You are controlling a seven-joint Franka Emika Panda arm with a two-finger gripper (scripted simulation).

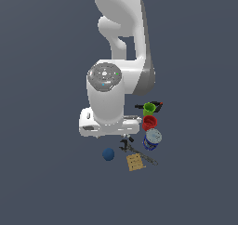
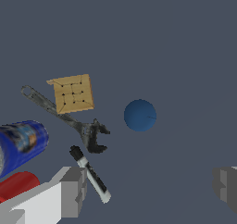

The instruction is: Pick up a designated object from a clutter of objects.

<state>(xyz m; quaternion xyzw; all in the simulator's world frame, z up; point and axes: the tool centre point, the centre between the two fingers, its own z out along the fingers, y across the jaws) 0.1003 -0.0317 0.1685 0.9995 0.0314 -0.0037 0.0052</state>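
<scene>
The white robot arm (image 1: pixel 118 47) descends from the upper part of the exterior view, its wrist block sitting at the left side of the clutter. The plain grey-blue bench (image 1: pixel 46 173) carries all items.

The hand (image 2: pixel 150 190) is released: in the wrist view its two grey fingers (image 2: pixel 71 190) stand well apart with nothing between them. It hangs above the bench and touches no object.

The blue-and-white cylindrical can (image 1: pixel 152 140) stands upright at the exterior view's right of the group. Just beyond it is the red cup (image 1: pixel 149 122), and beyond that the green cup (image 1: pixel 149 109), the three forming a close row. A black tool (image 1: pixel 159 105) lies beside the green cup; contact cannot be judged.

The tan square tile with a dotted grid (image 1: pixel 135 162) lies flat at the near side of the clutter. A grey metal wrench (image 2: pixel 60 112) lies beside it, its shaft running along the tile's edge and its dark open head pointing away from the tile. A black-and-white marker pen (image 2: pixel 90 174) lies near the wrench head.

The designated object, a small smooth dark-blue ball (image 1: pixel 109 154), rests on the bench at the exterior view's left of the clutter, apart from every other item. In the wrist view the ball (image 2: pixel 140 115) lies beyond the fingers, roughly between their lines.
</scene>
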